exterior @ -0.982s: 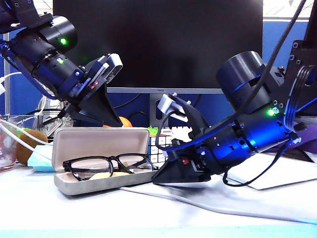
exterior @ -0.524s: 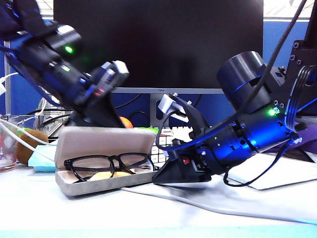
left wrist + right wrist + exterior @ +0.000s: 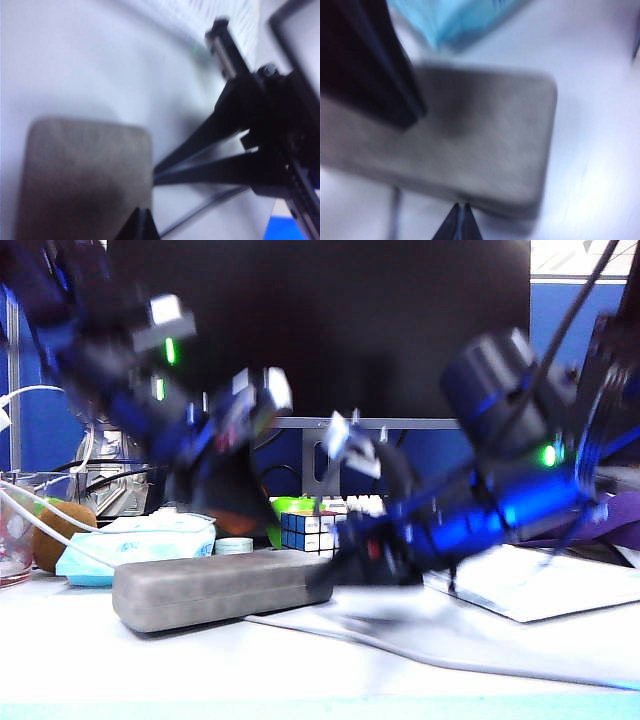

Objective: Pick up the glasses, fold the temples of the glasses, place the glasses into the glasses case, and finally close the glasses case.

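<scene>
Now your glasses case point(image 3: 215, 585) lies shut on the table, glasses presumably inside, unseen. Left gripper point(image 3: 142, 226), jaws together, moves above its shut lid; right gripper point(image 3: 460, 221), pinched empty, braces beside the case's end.

Tissue packet point(image 3: 135, 540) lies behind the glasses case point(image 3: 215, 585).

White bench point(image 3: 300, 670) has the shut grey case point(image 3: 215, 585) lying left, tissues point(image 3: 140, 540) behind it, paper point(image 3: 540, 585) right, cable point(image 3: 420, 655) across.
</scene>
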### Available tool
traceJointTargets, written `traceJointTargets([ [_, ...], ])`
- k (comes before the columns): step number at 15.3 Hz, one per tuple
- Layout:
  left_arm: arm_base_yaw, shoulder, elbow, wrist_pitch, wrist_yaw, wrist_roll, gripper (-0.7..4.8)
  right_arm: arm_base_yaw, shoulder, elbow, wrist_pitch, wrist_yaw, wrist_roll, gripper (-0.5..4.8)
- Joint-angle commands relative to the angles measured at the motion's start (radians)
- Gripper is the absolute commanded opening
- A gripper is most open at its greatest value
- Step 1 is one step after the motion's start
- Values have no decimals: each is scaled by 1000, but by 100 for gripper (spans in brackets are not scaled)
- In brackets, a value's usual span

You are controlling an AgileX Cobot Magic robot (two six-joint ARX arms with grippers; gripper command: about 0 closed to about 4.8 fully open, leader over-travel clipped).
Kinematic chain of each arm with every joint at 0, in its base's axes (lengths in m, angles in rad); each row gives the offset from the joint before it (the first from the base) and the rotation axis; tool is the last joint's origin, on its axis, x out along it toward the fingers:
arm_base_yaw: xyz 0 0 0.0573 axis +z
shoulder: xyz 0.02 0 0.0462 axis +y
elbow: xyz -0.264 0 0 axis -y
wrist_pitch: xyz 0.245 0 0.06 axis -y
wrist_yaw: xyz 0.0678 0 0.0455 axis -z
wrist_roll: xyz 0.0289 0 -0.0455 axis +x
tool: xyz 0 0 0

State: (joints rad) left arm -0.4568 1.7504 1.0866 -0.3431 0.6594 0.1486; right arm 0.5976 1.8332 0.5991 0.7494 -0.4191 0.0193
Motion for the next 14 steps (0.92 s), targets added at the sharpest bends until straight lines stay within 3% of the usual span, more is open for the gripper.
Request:
traceJointTargets([
  [1, -3, -142, 8, 85, -79, -39, -6, 0, -153, 3, 10, 10, 5, -1],
  [5, -3, -386, 8, 100, -238, -52, -6, 0, -472, 3, -94, 109, 7, -1],
  [7, -3, -551, 7, 85, -298, -61, -6, 0, -705, 4, -268, 195, 7, -1],
  [8, -6, -622, 8, 79, -321, -77, -6, 0, -820, 4, -377, 243, 7, -1],
  [10, -17, -811, 7, -15, -394, -77, -6, 0, -1126, 3, -785, 346, 6, -1],
  [12, -17, -933, -6, -118, -444, -74, -6, 0, -1297, -29, -1009, 379, -97, -1],
  [14, -17, -1066, -82, -166, -464, -71, -6, 0, -1428, -161, -945, 404, -101, -1],
])
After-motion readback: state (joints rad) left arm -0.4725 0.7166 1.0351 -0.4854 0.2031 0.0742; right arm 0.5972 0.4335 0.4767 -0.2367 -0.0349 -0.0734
